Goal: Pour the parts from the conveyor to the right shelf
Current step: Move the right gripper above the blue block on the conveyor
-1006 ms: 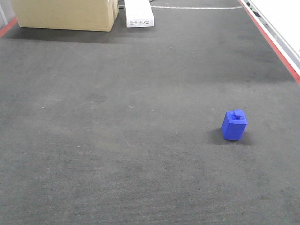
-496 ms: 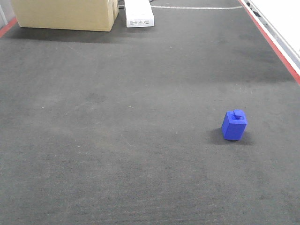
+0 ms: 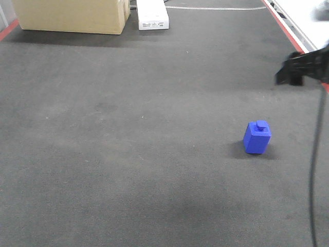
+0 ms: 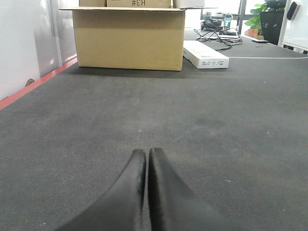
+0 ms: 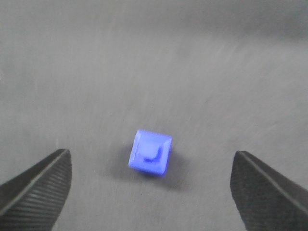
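On the left, the left gripper (image 4: pixel 146 161) sits low over the conveyor (image 3: pixel 128 128), its two black fingers pressed together, holding nothing. A cardboard box (image 3: pixel 69 15) and a flat white box (image 3: pixel 152 14) stand at the belt's far end. Right of centre, the blue part (image 3: pixel 257 137) rests upright on the belt, knob up. At far right, the blurred right gripper (image 3: pixel 293 71) hangs wide open and empty; its wrist view looks down on the part, which lies apart from both spread fingers.

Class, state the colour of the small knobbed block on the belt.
Bright blue block; clearest in the exterior front-facing view.
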{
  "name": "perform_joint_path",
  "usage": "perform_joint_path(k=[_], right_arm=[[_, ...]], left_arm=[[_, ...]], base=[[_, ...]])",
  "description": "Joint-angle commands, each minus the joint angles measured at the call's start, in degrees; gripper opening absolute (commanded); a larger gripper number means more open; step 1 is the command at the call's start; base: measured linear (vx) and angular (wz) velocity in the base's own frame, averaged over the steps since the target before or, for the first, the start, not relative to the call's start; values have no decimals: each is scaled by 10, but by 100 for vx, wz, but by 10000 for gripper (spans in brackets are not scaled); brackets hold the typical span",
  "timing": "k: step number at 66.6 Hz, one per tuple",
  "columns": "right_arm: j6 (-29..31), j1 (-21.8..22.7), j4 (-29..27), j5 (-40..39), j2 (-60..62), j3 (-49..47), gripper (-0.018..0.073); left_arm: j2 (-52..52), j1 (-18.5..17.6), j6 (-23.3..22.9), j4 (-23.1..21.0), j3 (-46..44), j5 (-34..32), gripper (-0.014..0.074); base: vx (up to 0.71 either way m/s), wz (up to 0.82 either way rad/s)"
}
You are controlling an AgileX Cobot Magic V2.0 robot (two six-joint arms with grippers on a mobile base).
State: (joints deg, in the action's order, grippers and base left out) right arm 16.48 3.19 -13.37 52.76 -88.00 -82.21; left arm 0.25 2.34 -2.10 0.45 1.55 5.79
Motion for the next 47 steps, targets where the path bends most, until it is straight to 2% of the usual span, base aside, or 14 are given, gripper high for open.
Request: perform_joint_path(k=[1, 6, 16, 23, 32, 47], right_arm=[[5, -18, 17, 43, -38, -71, 631], [-38, -39, 52, 73, -80, -114, 631], [-77, -61, 101, 134, -142, -172, 627], [-98, -52, 95, 170, -174, -192, 623], [-100, -29, 61, 202, -207, -199, 617], [-104, -31, 65, 191, -239, -199, 613]], left_arm=[[11, -3, -5, -5, -11, -45, -6], [11, -3, -5, -5, -11, -45, -6], [11, -3, -5, -5, -11, -45, -6], [11, -3, -5, -5, -11, -45, -6], [11, -3, -5, -5, -11, -45, -6], [11, -3, -5, -5, -11, -45, -6]], base=[[0, 0], [0, 0], [0, 0], [0, 0], [0, 0], [0, 0]])
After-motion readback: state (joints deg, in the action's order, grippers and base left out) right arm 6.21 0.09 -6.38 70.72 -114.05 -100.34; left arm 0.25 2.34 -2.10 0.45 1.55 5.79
